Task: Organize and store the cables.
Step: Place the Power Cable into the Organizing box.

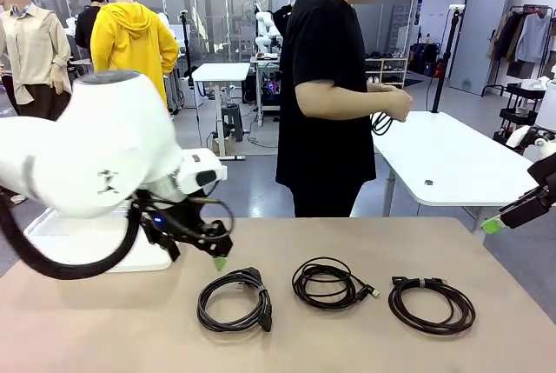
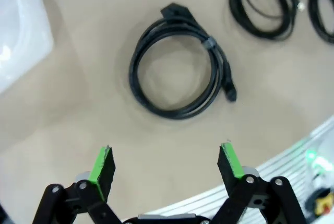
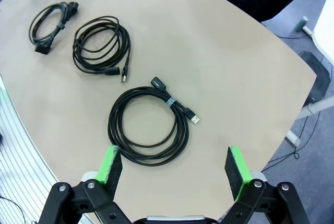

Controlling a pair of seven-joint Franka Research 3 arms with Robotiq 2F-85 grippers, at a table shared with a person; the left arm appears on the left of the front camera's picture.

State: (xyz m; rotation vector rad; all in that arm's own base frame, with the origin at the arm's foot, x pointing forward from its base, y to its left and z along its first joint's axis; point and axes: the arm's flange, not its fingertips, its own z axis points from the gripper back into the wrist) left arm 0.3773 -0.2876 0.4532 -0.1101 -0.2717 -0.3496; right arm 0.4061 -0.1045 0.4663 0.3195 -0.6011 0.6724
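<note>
Three coiled black cables [image 1: 300,282] in a row on the tan table [image 1: 104,329], none held.
The left gripper [image 2: 164,164] hangs with jaws spread over the left coil [image 2: 210,43]; the right gripper [image 3: 175,169], likewise released, over the right coil [image 3: 169,101]; both coils wear a tie. They look light, limp and springy: pinch the bunched strands at the tie, not the plug. The tabletop is smooth and matte; a white bin [image 1: 61,247] sits left, a person stands beyond in an open lab.

Beige tabletop [image 1: 347,351], far edge curved. Three black cable coils lie flat in a row, apart: left coil [image 1: 202,302], middle coil [image 1: 300,283], right coil [image 1: 395,302]. White container [image 1: 149,259] at far-left corner.
</note>
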